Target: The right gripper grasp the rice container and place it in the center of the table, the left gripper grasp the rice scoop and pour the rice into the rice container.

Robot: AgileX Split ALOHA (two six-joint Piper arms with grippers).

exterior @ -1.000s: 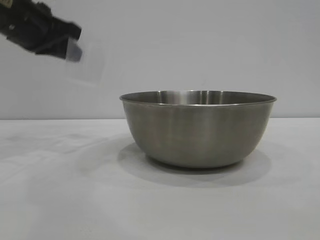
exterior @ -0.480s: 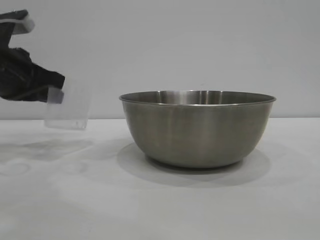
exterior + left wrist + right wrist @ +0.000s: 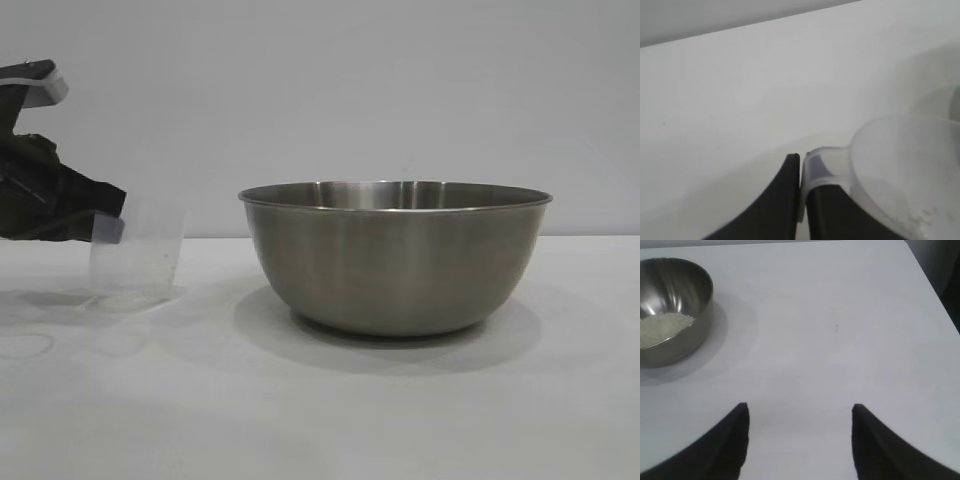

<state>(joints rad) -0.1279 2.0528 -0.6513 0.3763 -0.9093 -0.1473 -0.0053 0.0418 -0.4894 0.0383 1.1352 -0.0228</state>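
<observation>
One white table, broad and plain, filling the foreground. Resting on it near the middle, one rice container: a wide steel bowl, upright, rim level. Inside, seen from the right wrist view, one whitish heap of rice lying on the bowl's floor. To the bowl's left and well apart from it, one rice scoop, a small clear plastic cup, upright with its base at or just above the tabletop; cannot tell whether touching. Only a few specks visible at its bottom in the left wrist view. At the far left edge, one left gripper, black, fingers pinched together on the scoop's small side handle at the rim. One right gripper, seen only from its own wrist view, fingers spread wide over bare table, well away from the bowl, holding nothing. Behind everything, one plain pale wall.
</observation>
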